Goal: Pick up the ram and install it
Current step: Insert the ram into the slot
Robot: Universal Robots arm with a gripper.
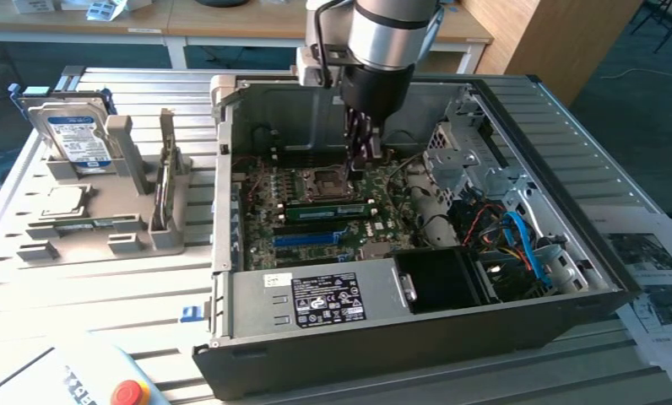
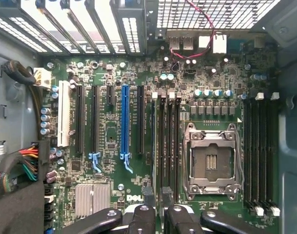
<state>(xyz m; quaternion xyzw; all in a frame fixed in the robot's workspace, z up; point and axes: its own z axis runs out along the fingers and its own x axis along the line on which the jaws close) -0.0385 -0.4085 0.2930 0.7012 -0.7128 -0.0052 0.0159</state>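
The ram [image 1: 325, 207], a long green stick, stands on edge in a memory slot on the motherboard just below the empty processor socket [image 1: 319, 179]. My gripper [image 1: 365, 154] hangs inside the open computer case, above the board and slightly toward the exterior view's right of that socket. In the wrist view my gripper [image 2: 157, 195] hovers over the row of memory slots [image 2: 163, 146], its dark fingertips [image 2: 148, 194] a small way apart with nothing held between them. Another thin narrow board [image 1: 167, 173] stands on edge in the grey rack [image 1: 89, 245] outside the case.
The rack also holds a silver hard drive [image 1: 72, 135] and a square processor chip [image 1: 66, 201]. Inside the case are the power supply [image 1: 313, 299], blue and orange cables [image 1: 522, 240] and drive cages [image 1: 471, 160]. A red button [image 1: 127, 392] sits near the table's front.
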